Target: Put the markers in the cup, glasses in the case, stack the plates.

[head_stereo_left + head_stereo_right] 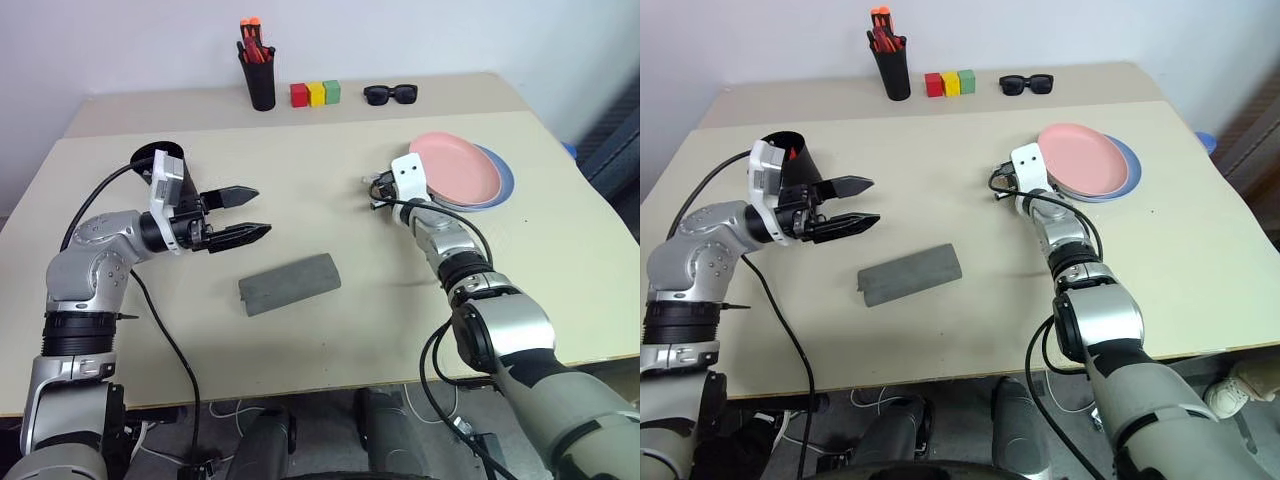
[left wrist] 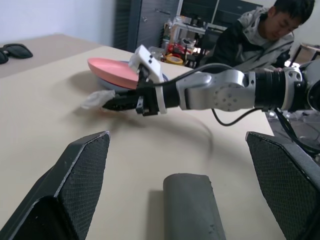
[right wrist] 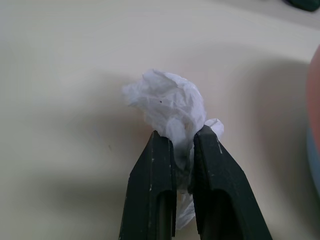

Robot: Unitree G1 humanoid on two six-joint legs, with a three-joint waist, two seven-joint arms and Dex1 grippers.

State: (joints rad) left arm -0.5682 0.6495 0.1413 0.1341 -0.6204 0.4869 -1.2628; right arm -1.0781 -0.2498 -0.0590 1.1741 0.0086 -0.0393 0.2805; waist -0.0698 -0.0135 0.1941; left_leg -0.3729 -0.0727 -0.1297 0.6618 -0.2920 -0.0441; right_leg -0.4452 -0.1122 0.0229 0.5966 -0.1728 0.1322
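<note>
My right gripper [image 3: 184,145] is shut on a crumpled white tissue [image 3: 167,100] low over the table, just left of the plates. The salmon pink plate [image 1: 455,168] lies on top of the light blue plate [image 1: 503,182] at the table's right. The grey case [image 1: 290,283] lies closed in the middle. My left gripper [image 1: 258,212] hovers open and empty above the table, up and left of the case, pointing right. The black cup [image 1: 790,150] stands right behind that wrist, with a bit of red showing in its mouth. The glasses are at the back of the table.
At the table's back stand a black pen pot with orange pens [image 1: 260,75], red, yellow and green blocks [image 1: 315,94], and black sunglasses [image 1: 390,94]. A person [image 2: 260,30] sits beyond the table's right side.
</note>
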